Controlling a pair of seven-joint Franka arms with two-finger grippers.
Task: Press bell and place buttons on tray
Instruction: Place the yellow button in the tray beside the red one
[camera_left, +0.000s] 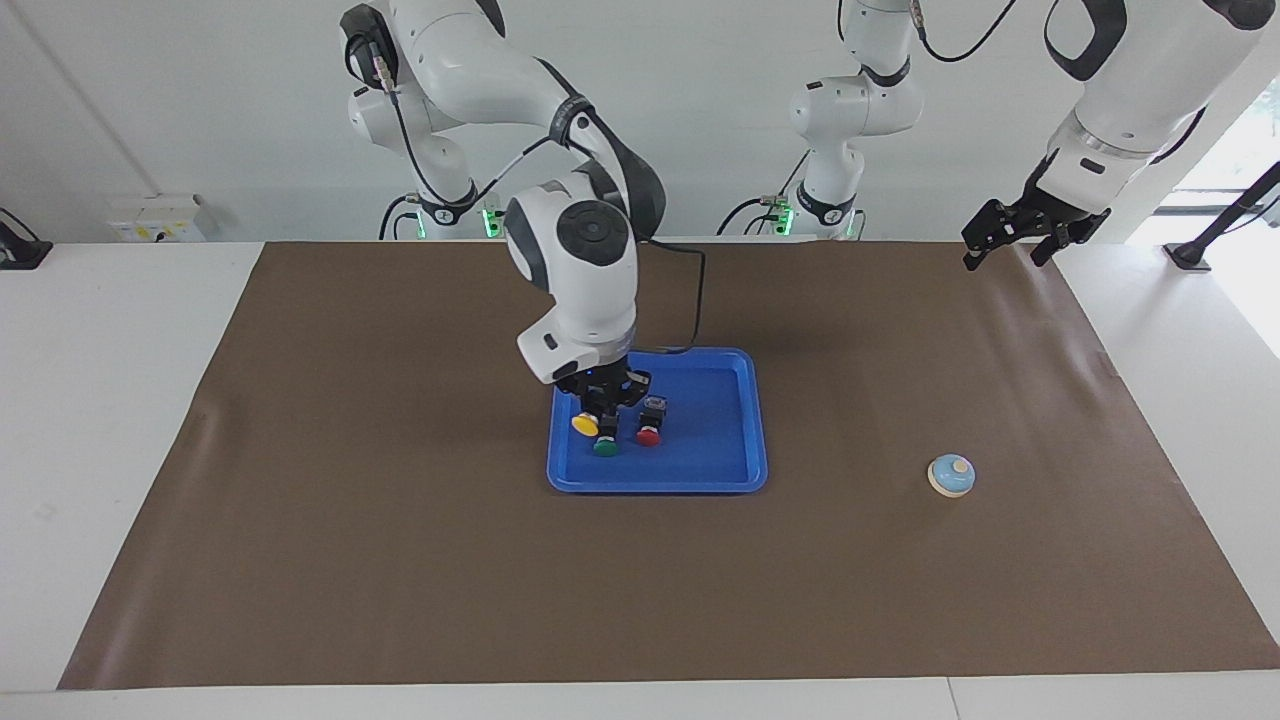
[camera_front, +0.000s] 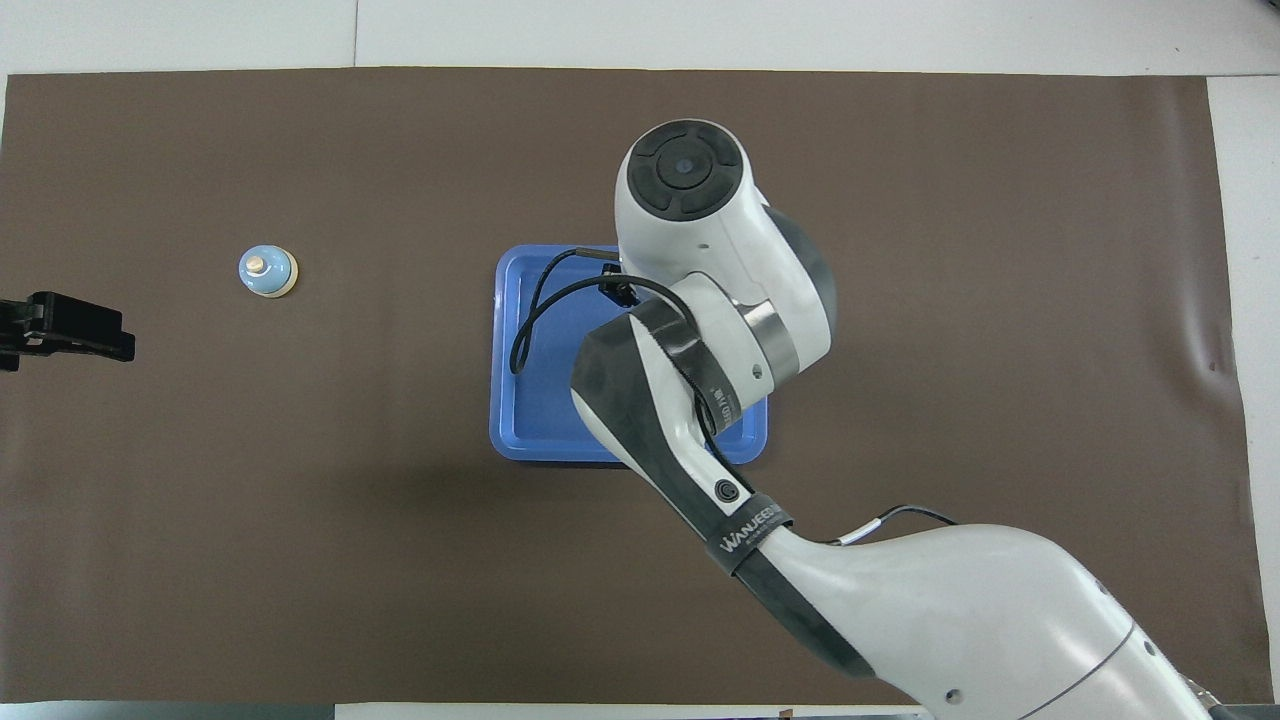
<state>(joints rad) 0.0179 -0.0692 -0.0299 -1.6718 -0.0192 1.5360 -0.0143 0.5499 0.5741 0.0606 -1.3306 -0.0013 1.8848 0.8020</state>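
Observation:
The blue tray lies mid-table and also shows in the overhead view. In it lie the green button and the red button. My right gripper is raised above the tray, right over the green button's black body, with the yellow button held in its fingers. In the overhead view the right arm hides all three buttons. The light blue bell stands on the mat toward the left arm's end. My left gripper is open, raised and waiting, also in the overhead view.
A brown mat covers the table. The right arm's cable hangs over the tray.

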